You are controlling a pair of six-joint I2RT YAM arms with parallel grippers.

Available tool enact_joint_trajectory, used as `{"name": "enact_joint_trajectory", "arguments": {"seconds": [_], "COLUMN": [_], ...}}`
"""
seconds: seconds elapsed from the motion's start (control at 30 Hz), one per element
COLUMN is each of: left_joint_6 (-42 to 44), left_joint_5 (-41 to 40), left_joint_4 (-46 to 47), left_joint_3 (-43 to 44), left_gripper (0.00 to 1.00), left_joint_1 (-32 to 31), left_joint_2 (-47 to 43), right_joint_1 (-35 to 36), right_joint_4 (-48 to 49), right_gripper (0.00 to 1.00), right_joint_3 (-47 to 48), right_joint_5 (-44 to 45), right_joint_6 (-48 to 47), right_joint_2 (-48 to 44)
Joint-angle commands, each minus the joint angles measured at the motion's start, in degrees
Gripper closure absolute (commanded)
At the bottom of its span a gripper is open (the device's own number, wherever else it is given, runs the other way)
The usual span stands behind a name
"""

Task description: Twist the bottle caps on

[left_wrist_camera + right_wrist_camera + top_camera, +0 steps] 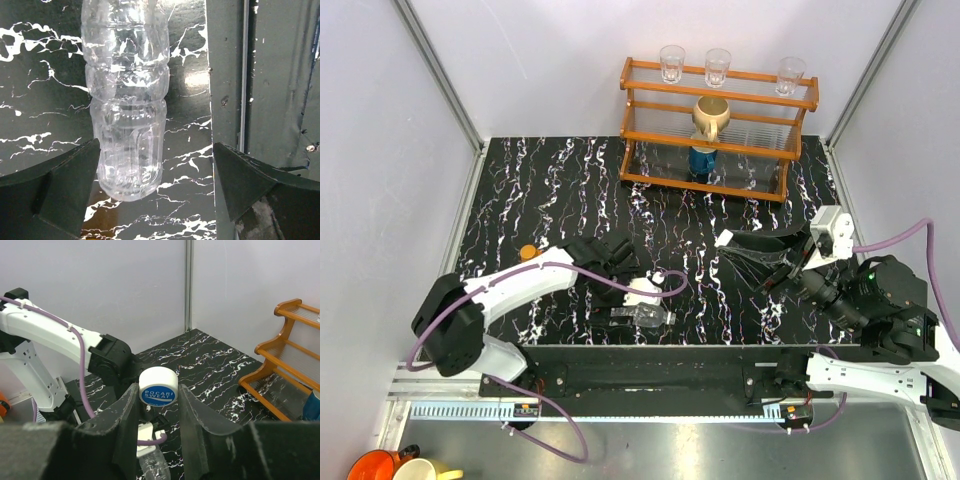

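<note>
At the near edge of the worktop (550, 180), a little left of its middle, the clear bottle (648, 318) lies on its side. The left gripper (156, 150) hangs right over it with its jaws wide apart and it holds nothing. In the left wrist view the round base of the bottle sits between the 2 dark fingers (55, 190). It is just beside the one finger, perhaps touching it, and a gap is left to the other one. The bottle is of thin transparent plastic with ribs around the body, and the white veins of the worktop show through it. Its neck runs out of that view.

More to the right and further from the near edge, the right gripper (157, 390) is held above the worktop and is closed on the blue cap (158, 386). The 2 fingers press its white side wall from both sides, and the flat blue face with the white letters "POCARI SWEAT" looks toward the wrist camera. This cap is well apart from the bottle.

Near the left edge the orange cap (527, 252) lies alone, small and round.

The worktop is black and glossy, like marble. At the far edge stands a wooden rack (625, 120) with 3 glasses (718, 66) on top, a tan mug (711, 115) lower, and a blue container (703, 160) under it.
</note>
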Motion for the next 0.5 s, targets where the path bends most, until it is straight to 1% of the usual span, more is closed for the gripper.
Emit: {"name": "enact_joint_trajectory", "arguments": {"seconds": [0.0, 0.1, 0.2, 0.27, 0.47], "left_joint_6": [1.63, 0.75, 0.14, -0.04, -3.2], "left_joint_5": [1.28, 0.92, 1.27, 1.45, -2.68], "left_joint_4": [3.99, 6.45, 6.89, 7.69, 10.5], "left_joint_3": [0.75, 0.49, 1.36, 1.37, 0.4], "left_gripper": [0.01, 0.01, 0.01, 0.01, 0.01], "left_joint_1": [0.49, 0.84, 2.15, 3.21, 3.21], "left_joint_2": [4.23, 7.39, 10.21, 10.65, 11.71], "right_joint_1": [0.4, 0.49, 0.4, 0.4, 0.4], "right_joint_4": [0.95, 0.86, 0.6, -0.1, -1.07], "right_gripper": [0.62, 0.62, 0.62, 0.62, 0.62], "right_joint_3": [2.03, 1.94, 2.2, 2.81, 3.78], "right_joint_5": [-0.28, -0.37, -0.45, -0.63, -0.81], "right_joint_6": [-0.03, -0.03, 0.06, 0.15, 0.32], "right_joint_2": [0.39, 0.31, 0.13, 0.04, 0.04]}}
